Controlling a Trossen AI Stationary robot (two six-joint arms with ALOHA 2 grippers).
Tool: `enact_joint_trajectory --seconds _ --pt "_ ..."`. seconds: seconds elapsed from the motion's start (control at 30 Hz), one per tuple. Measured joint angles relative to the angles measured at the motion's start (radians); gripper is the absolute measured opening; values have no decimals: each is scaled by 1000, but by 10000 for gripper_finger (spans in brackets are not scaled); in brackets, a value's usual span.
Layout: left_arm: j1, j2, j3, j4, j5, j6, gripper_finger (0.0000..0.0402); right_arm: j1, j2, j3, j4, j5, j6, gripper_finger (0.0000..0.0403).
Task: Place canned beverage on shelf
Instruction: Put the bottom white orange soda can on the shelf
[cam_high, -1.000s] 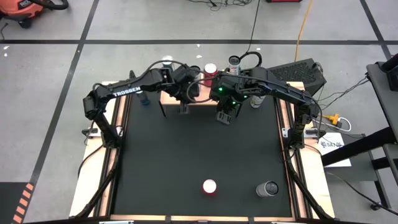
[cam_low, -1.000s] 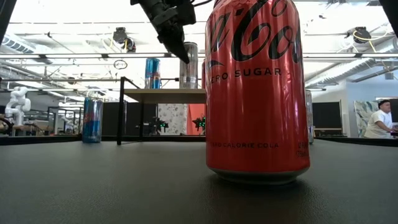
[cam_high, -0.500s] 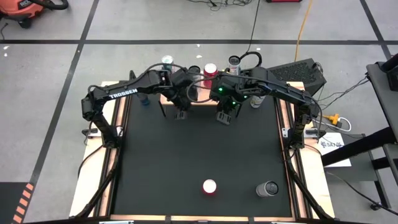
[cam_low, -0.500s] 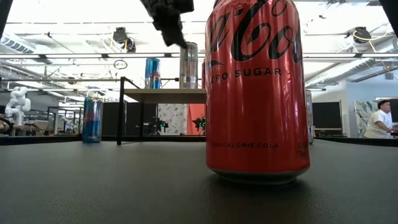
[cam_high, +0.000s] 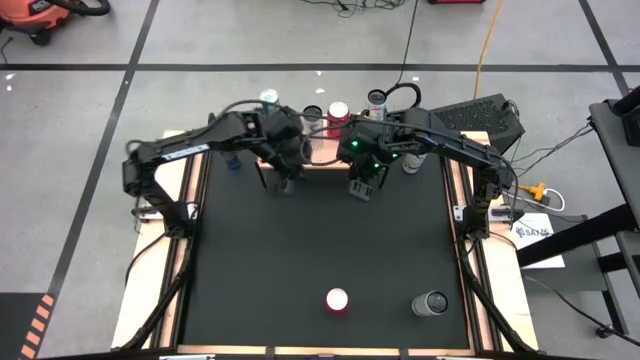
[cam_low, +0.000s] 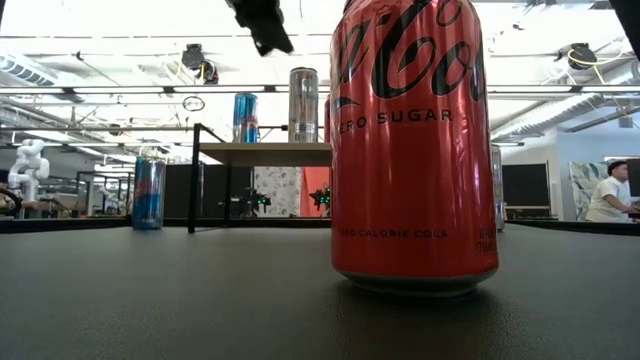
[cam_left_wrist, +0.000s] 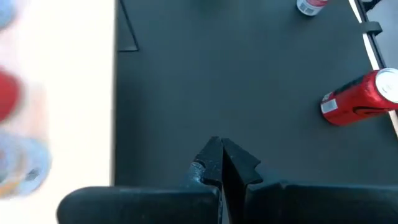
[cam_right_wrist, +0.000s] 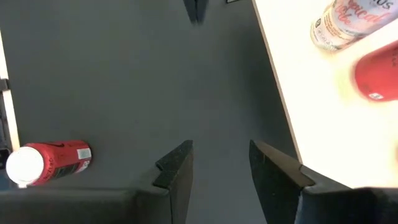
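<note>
Since cans already stand on the shelf (cam_low: 265, 152), a blue can (cam_low: 245, 117) and a silver can (cam_low: 303, 104) upright on its board with their long axes vertical and tops up, the step in hand looks like the gap between one placement and the next pick. A red Coca-Cola Zero Sugar can (cam_high: 337, 299) stands upright at the near middle of the table (cam_high: 300, 250), top upward, and a grey can (cam_high: 431, 303) sits close to its right; either seems a later candidate. Just in front of the shelf hangs the left gripper (cam_high: 285, 182), clenched on nothing. Beside it the right gripper (cam_high: 361, 188) hovers with fingers partly apart and empty. Next would be a reach left to the blue can on the table beside the shelf, fingers spread wider than its body.
</note>
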Motion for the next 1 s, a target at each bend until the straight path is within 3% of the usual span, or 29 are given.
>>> enact_joint_trajectory --seconds 0.2,0.57,0.77,1.0 --pt "-14 -115 0 -138 -43 -62 0 -2 23 0 63 0 -62 142" --pt "-95 -359 0 -245 -84 -171 0 -40 127 0 236 -1 -217 103" --pt "-136 -457 0 -227 -90 -209 0 -99 157 0 299 -1 -218 65" --pt "-150 -479 0 -238 -103 -234 0 -175 191 0 378 -1 -195 4"
